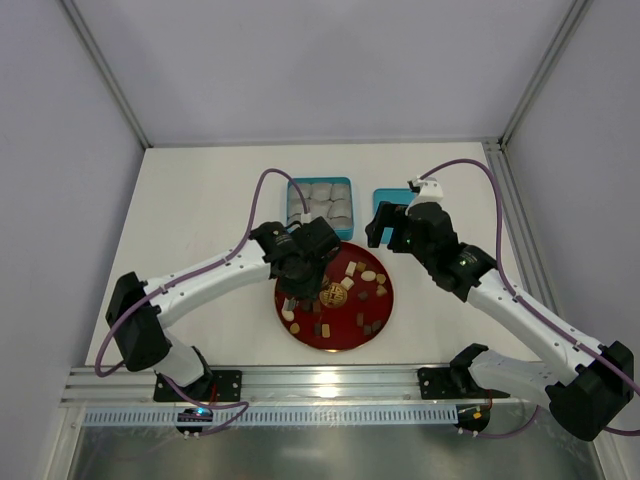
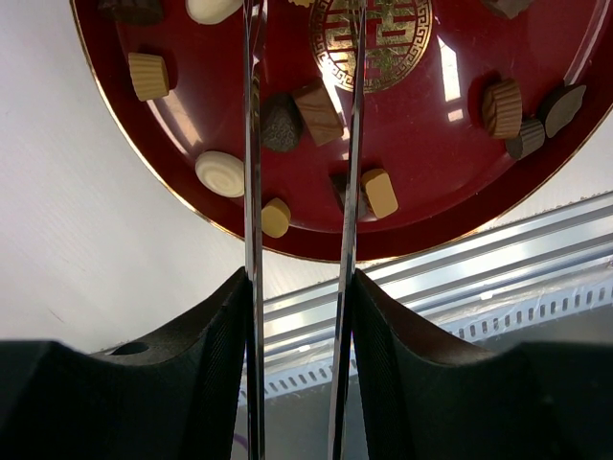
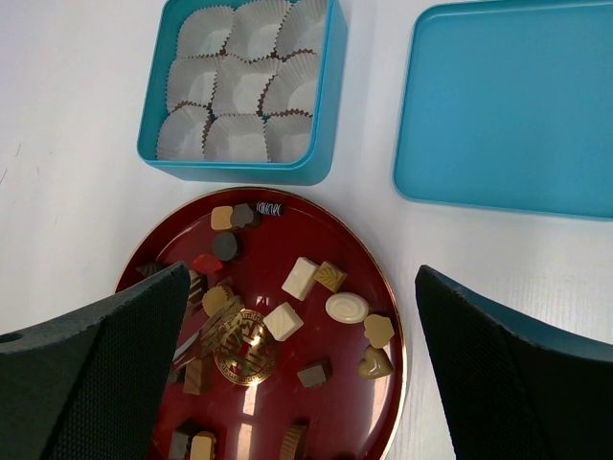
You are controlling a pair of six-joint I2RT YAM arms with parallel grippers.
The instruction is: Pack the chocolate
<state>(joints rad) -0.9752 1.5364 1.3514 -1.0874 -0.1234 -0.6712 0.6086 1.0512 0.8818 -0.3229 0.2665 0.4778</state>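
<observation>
- Status: packing has not visibly begun. Every paper cup (image 3: pixel 239 86) in the teal tin (image 3: pixel 239 171) reads empty in the right wrist view, three rows of three.
- The chocolate pieces (image 3: pixel 300 278) all appear to lie on the red plate (image 3: pixel 316 240), scattered around its gold emblem (image 3: pixel 239 345). They are dark brown, tan and cream-white, with one red.
- The plate sits at the near middle of the table (image 1: pixel 200 200). The tin is just beyond its far edge, apart from it. The teal lid (image 3: pixel 508 105) lies flat to the right of the tin, already off.
- Left gripper (image 2: pixel 305 29): it hangs over the left part of the plate with its long thin blades part-way apart.
  - A striped brown cube (image 2: pixel 316 110) and a dark rounded piece (image 2: pixel 281 122) lie in the gap, both apparently resting on the plate.
  - The blade tips run off the top of the wrist view, so you cannot tell whether they pinch anything.
- Right gripper (image 3: pixel 302 287): its jaws are spread fully wide and hold nothing. It hovers just beyond the far right edge of the plate, near the lid.
- Judgement: you are at the first pick. What is left is lifting each piece, carrying it to a cup, and probably fitting the lid afterwards.
</observation>
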